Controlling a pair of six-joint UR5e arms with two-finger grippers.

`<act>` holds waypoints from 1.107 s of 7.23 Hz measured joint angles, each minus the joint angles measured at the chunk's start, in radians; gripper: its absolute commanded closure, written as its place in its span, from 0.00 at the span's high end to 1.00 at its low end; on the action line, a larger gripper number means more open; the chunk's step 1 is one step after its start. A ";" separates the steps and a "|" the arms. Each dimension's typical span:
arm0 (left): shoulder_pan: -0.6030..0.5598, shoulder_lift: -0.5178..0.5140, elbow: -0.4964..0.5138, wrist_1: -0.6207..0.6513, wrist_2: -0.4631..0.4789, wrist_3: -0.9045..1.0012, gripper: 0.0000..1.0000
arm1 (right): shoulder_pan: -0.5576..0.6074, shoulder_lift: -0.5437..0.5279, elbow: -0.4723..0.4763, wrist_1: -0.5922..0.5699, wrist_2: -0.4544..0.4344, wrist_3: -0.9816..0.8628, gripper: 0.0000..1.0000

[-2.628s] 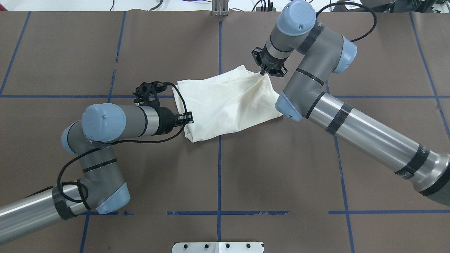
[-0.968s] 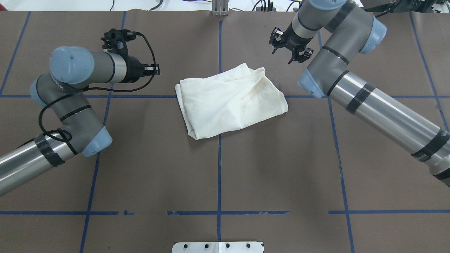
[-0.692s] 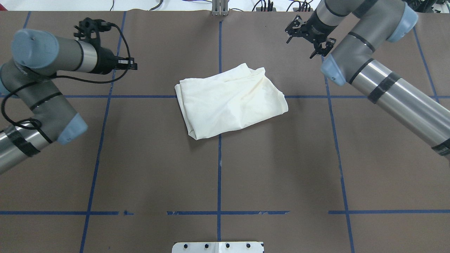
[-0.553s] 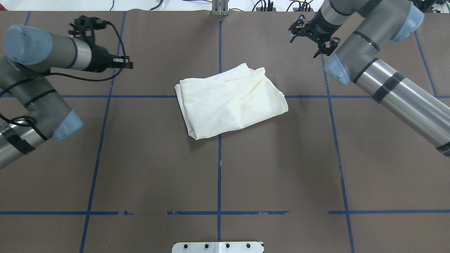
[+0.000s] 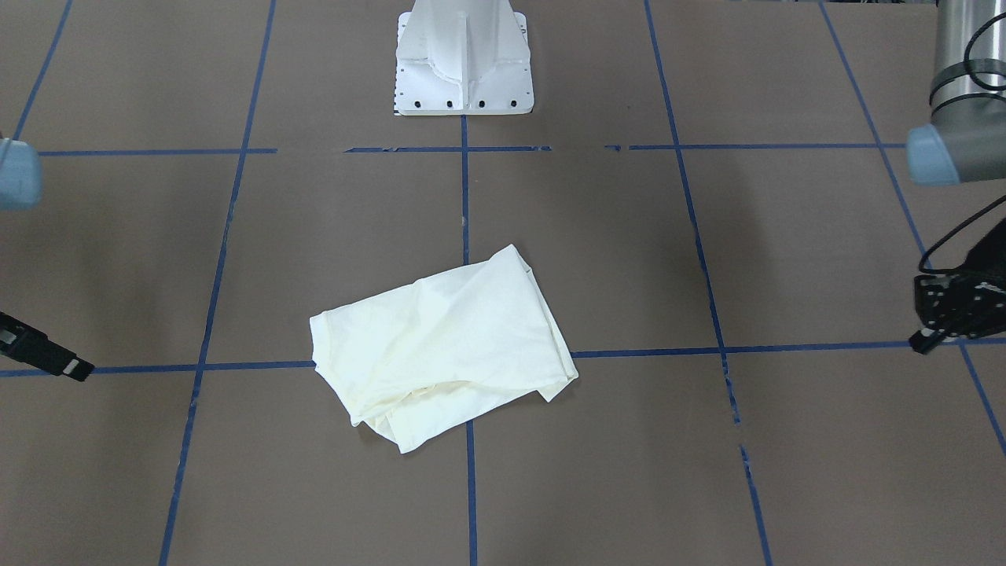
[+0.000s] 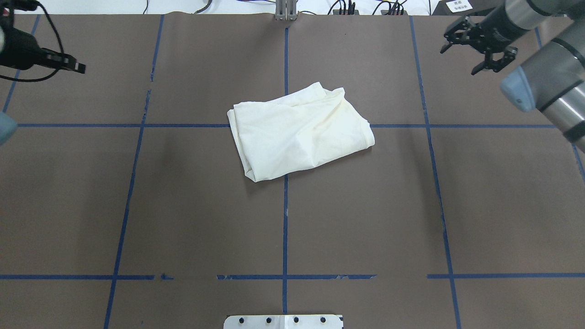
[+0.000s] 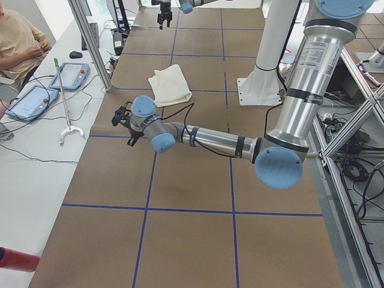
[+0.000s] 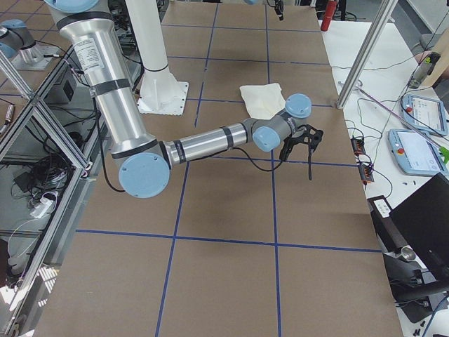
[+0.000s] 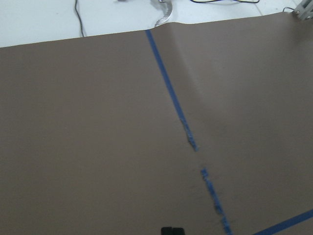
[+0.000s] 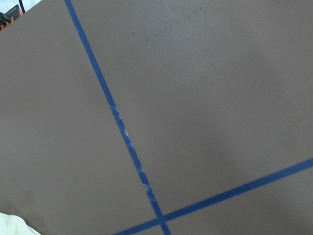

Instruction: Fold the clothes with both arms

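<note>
The shirt lies folded into a rough, slightly skewed rectangle at the middle of the table, across the centre tape line, in the far half. Only plain cream cloth shows; any print is folded inside. The far right corner is a little rumpled, with a layer peeking out along the far edge, and in the front view a lower layer sticks out under the near corner.

Nothing touches it. The left gripper hangs at the far left edge, well apart from the shirt; its fingers look closed together, though it is small and seen side-on, so I cannot tell for sure. The right gripper hangs at the far right, also well clear, with its jaws spread and empty. The wrist views show mostly bare mat and tape; a sliver of cream cloth sits at the right one's bottom-left corner.

By my reading the folding is done, or nearly so, and the arms are still moving away to the sides. If anything is left, it is tidying: one gripper would have to come back to the rumpled far corner, pinch the loose layer and lay it flat without dragging the stack.
</note>
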 measured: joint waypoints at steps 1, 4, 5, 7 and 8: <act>-0.055 0.003 -0.003 0.112 -0.017 0.129 0.58 | 0.022 -0.110 0.065 -0.001 0.002 -0.129 1.00; -0.142 0.001 -0.081 0.480 -0.040 0.322 1.00 | 0.142 -0.362 0.166 -0.004 0.004 -0.553 1.00; -0.167 0.003 -0.128 0.589 -0.045 0.388 1.00 | 0.166 -0.411 0.191 -0.005 0.005 -0.621 1.00; -0.213 0.066 -0.206 0.698 -0.045 0.539 1.00 | 0.182 -0.464 0.217 -0.014 0.005 -0.705 1.00; -0.219 0.105 -0.243 0.711 -0.043 0.574 1.00 | 0.184 -0.468 0.222 -0.047 0.005 -0.747 1.00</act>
